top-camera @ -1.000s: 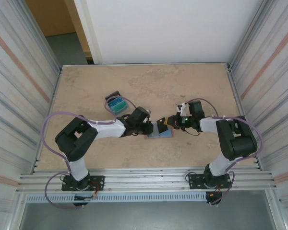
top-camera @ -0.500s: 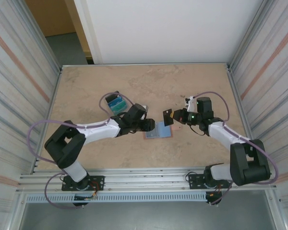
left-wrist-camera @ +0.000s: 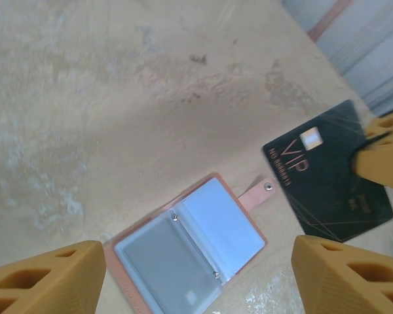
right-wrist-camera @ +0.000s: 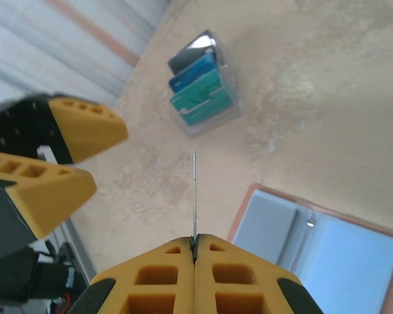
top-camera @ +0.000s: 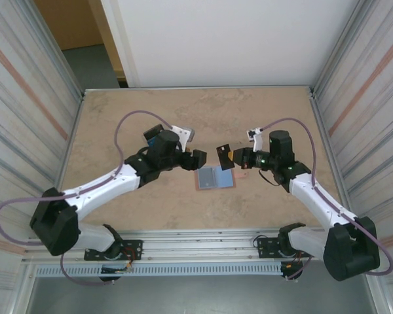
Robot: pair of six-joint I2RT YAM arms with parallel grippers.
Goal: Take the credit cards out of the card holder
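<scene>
The salmon-pink card holder (top-camera: 216,177) lies open and flat on the table, its blue-grey pockets (left-wrist-camera: 190,248) facing up and its snap tab pointing right. My right gripper (top-camera: 234,159) is shut on a black credit card (left-wrist-camera: 327,176), held in the air just above and right of the card holder. In the right wrist view that black card (right-wrist-camera: 194,190) shows edge-on between the closed fingertips of the right gripper (right-wrist-camera: 194,243). My left gripper (left-wrist-camera: 196,281) hovers open above the card holder's left part, touching nothing. More credit cards (right-wrist-camera: 203,85), teal and blue, stand in a clear box.
The clear card box (top-camera: 156,139) sits behind the left wrist, partly hidden by it. Corrugated metal walls (top-camera: 26,98) close in both sides of the beige table (top-camera: 249,111). The left gripper's yellow fingers (right-wrist-camera: 78,127) hang close to the held card.
The left gripper has let go of the card holder, opened and risen back to the left. The right gripper has drawn the black card out and lifted it.
</scene>
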